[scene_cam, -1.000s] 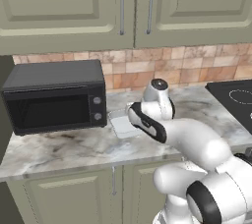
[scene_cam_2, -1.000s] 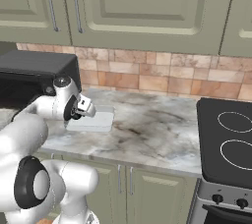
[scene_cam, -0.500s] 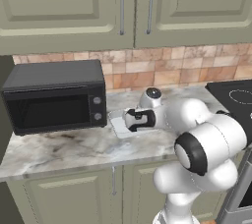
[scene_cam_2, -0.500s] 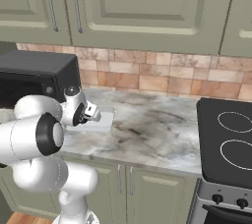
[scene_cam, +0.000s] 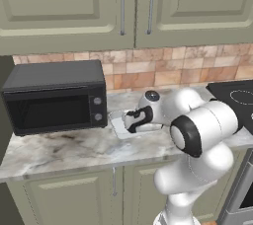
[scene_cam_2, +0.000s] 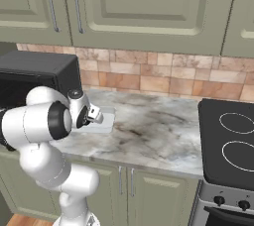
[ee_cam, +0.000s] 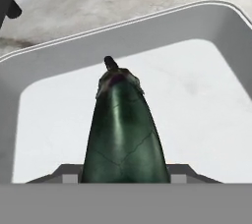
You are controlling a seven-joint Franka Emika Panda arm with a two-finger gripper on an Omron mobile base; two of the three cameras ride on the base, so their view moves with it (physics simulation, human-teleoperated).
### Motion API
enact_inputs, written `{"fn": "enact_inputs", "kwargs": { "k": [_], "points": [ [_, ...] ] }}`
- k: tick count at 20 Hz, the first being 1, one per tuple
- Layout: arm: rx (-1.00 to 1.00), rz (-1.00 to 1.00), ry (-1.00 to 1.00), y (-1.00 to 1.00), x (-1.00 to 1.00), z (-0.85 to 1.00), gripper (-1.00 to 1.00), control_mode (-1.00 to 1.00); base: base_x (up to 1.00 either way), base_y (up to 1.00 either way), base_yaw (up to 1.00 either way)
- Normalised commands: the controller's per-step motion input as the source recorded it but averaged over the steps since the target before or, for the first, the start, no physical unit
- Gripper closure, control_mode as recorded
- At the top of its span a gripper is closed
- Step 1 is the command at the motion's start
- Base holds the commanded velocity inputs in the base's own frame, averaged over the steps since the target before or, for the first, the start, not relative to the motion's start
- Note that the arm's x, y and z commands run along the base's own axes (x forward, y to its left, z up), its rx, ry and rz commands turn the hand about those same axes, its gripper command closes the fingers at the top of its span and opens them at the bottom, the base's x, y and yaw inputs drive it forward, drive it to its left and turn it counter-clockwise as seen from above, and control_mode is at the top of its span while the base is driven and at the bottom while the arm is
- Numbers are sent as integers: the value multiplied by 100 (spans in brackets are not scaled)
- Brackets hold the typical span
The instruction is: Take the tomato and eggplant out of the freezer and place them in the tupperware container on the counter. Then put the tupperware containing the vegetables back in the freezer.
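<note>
My gripper (ee_cam: 125, 175) is shut on the eggplant (ee_cam: 123, 129), a dark glossy vegetable whose stem end points forward. Under it lies the tupperware container (ee_cam: 147, 21), a pale tray with a low rim, and the eggplant hangs over its white floor. In the left base view the gripper (scene_cam: 132, 120) sits low over the container (scene_cam: 118, 129) on the counter (scene_cam: 74, 145), just right of the microwave. The right base view puts the gripper (scene_cam_2: 94, 116) at the container's (scene_cam_2: 104, 123) left end. The tomato is out of view. A dark strip of the freezer (scene_cam: 4, 71) shows at the far left.
A black microwave (scene_cam: 54, 95) stands close to the left of the container, also seen as a microwave (scene_cam_2: 34, 71) behind my arm. A black stove top (scene_cam_2: 230, 141) lies at the right end of the marble counter (scene_cam_2: 149, 131). Wall cabinets hang above.
The hand has come down and tipped over the container, with the eggplant still in it. The arm's elbow has risen higher.
</note>
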Motion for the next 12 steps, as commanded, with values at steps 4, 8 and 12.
{"fn": "enact_inputs", "kwargs": {
  "k": [4, 8, 12],
  "points": [
    [3, 0, 0, 0, 5, -4, -100, -100, 0, 0, 0],
    [3, 0, -12, -8, -36, 27, -100, -100, 0, 0, 0],
    [0, 0, -29, -16, -65, 91, -100, -100, 0, 0, 0]
  ]
}}
